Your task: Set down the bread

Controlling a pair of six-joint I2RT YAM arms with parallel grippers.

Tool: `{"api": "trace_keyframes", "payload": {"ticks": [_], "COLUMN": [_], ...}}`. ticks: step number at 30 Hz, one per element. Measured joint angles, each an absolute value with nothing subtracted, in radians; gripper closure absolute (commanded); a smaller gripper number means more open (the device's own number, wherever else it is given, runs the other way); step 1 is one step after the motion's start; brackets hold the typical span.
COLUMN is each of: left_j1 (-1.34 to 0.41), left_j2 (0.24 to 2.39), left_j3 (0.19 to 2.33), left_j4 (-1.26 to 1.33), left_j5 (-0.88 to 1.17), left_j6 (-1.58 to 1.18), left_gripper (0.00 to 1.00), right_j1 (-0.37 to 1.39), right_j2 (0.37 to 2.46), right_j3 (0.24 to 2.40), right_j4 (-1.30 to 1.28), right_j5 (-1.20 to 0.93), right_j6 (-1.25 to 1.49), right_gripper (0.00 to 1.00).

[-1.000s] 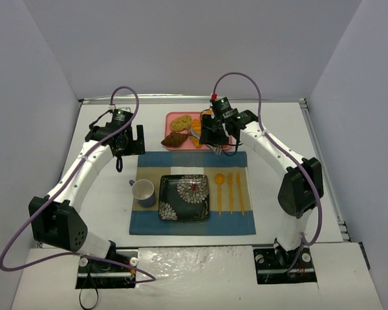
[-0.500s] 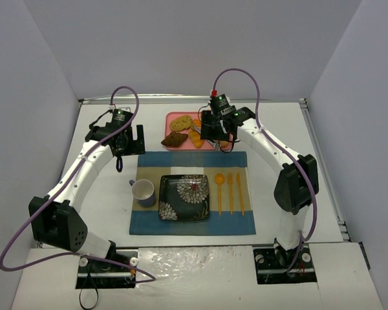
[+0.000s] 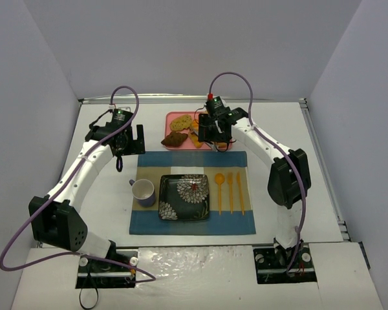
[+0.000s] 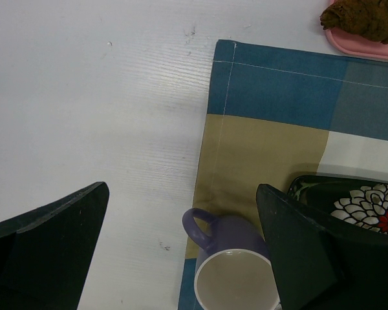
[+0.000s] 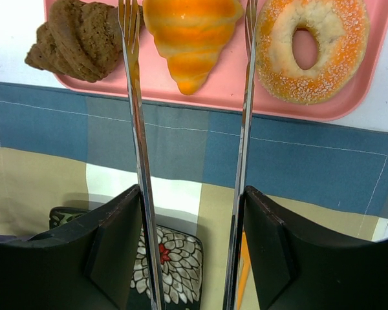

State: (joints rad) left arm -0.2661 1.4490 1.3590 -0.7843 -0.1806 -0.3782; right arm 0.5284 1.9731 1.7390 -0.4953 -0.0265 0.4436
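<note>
The bread, a golden-orange croissant [image 5: 191, 39], lies on the pink tray [image 5: 233, 97] between a dark brown pastry [image 5: 74, 39] and a sugared donut [image 5: 310, 48]. My right gripper [image 5: 192, 194] is shut on metal tongs [image 5: 134, 129], whose open tips stand on either side of the croissant without squeezing it. In the top view the right gripper [image 3: 210, 132] hangs over the tray [image 3: 171, 115] and leaves most of the croissant [image 3: 194, 136] in view. My left gripper [image 4: 182, 187] is open and empty above the purple mug [image 4: 233, 271]; it also shows in the top view [image 3: 130, 139].
A dark floral square plate [image 3: 184, 197] sits on the blue and tan placemat [image 3: 149, 223], with the purple mug [image 3: 143, 191] to its left and an orange spoon [image 3: 220, 190], fork and knife to its right. A knotted golden bun [image 3: 180, 122] lies at the tray's far left.
My right gripper with the tongs has moved left over the tray, bringing the tips around the croissant. The left arm has not moved.
</note>
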Motion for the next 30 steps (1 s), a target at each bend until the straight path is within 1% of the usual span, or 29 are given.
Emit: {"api": "trace_keyframes", "payload": {"ticks": [9, 13, 14, 16, 18, 19, 20, 23, 26, 30], "left_j1": [-0.266, -0.266, -0.266, -0.265, -0.265, -0.263, -0.262, -0.260, -0.260, -0.260], "left_j2": [1.449, 1.449, 1.449, 1.449, 1.449, 1.449, 1.449, 1.449, 1.449, 1.449], "left_j3": [1.359, 1.359, 1.359, 1.359, 1.359, 1.359, 1.359, 1.359, 1.359, 1.359], "left_j4": [-0.784, -0.784, -0.784, -0.784, -0.784, -0.784, -0.784, -0.784, -0.784, -0.784], "left_j5": [-0.181, -0.181, -0.181, -0.181, -0.181, -0.181, -0.181, -0.181, -0.181, -0.181], "left_j6": [-0.378, -0.378, -0.378, -0.378, -0.378, -0.378, -0.378, -0.378, -0.378, -0.378], "left_gripper": [0.03, 0.03, 0.03, 0.03, 0.03, 0.03, 0.03, 0.03, 0.03, 0.03], "right_j1": [0.530, 0.530, 0.530, 0.531, 0.531, 0.531, 0.532, 0.532, 0.532, 0.532], "right_j2": [2.013, 2.018, 2.019, 2.025, 2.030, 2.032, 2.034, 2.039, 2.040, 2.040], "right_j3": [1.743, 1.743, 1.743, 1.743, 1.743, 1.743, 1.743, 1.744, 1.745, 1.748], "right_j4": [-0.495, -0.494, -0.494, -0.494, -0.494, -0.494, -0.493, -0.493, -0.493, -0.493], "right_j5": [-0.026, -0.026, -0.026, -0.026, -0.027, -0.027, -0.028, -0.031, -0.032, -0.031], "right_j6": [0.441, 0.440, 0.440, 0.440, 0.439, 0.439, 0.440, 0.437, 0.436, 0.436], "right_gripper": [0.44, 0.49, 0.51, 0.59, 0.71, 0.75, 0.81, 0.93, 1.00, 1.00]}}
